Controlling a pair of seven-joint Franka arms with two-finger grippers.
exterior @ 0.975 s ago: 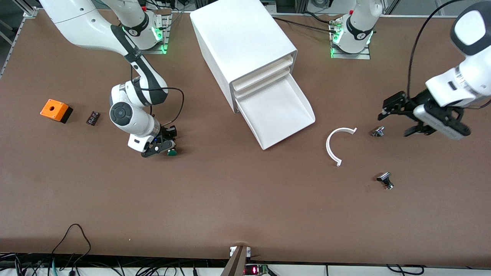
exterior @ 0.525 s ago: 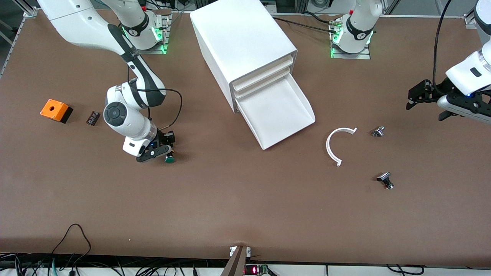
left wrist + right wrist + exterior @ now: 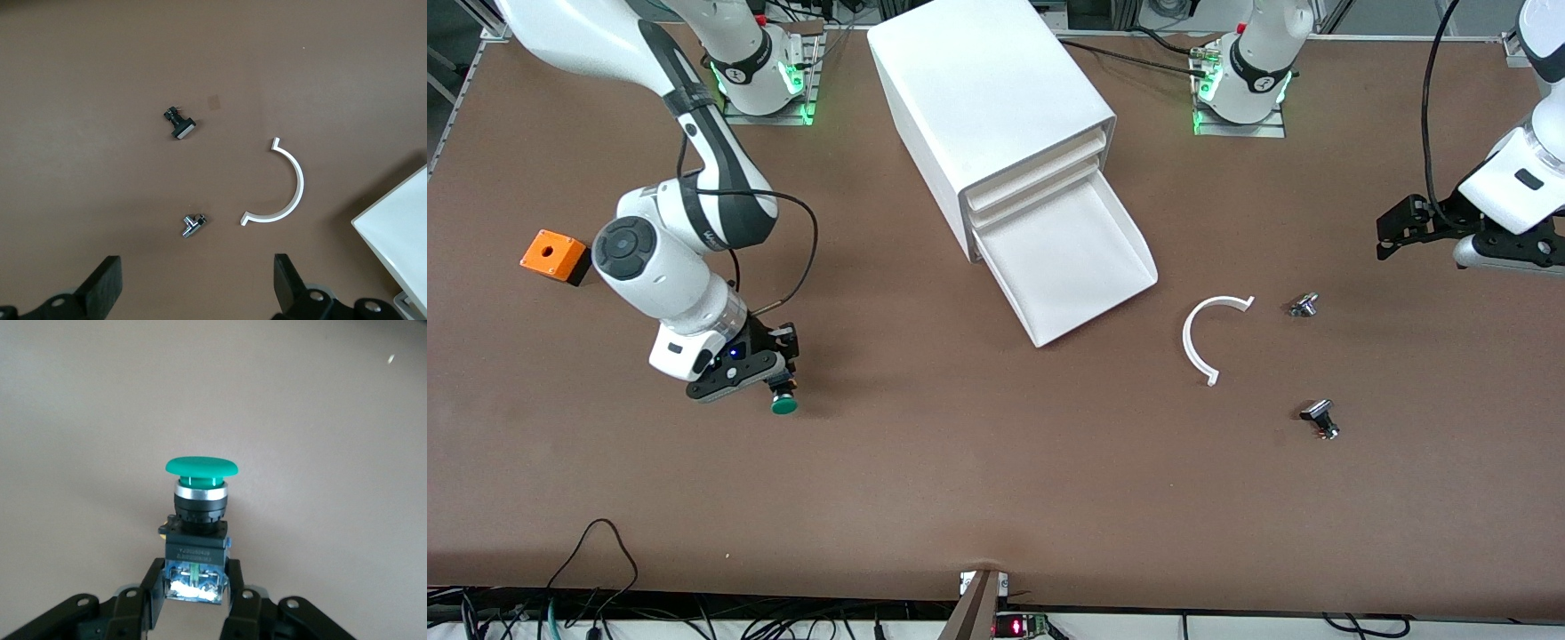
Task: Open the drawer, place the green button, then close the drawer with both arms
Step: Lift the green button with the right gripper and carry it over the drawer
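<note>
Your right gripper [image 3: 781, 388] clamped the green-capped button [image 3: 784, 404] by its body over bare tabletop [image 3: 960, 462]; you needed level carriage to the pulled-out bottom drawer [image 3: 1072, 267]. Your left gripper [image 3: 1423, 233] waited, spread empty.

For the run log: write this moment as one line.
drawer open | right gripper shut on button, over table | left gripper open, waiting

The front view looks steeply down from across the brown table [image 3: 996, 498]. The left wrist view, higher up, shares its white curved plastic strip [image 3: 1203, 338] [image 3: 283, 193]. The right wrist view sits close to bare tabletop.
</note>
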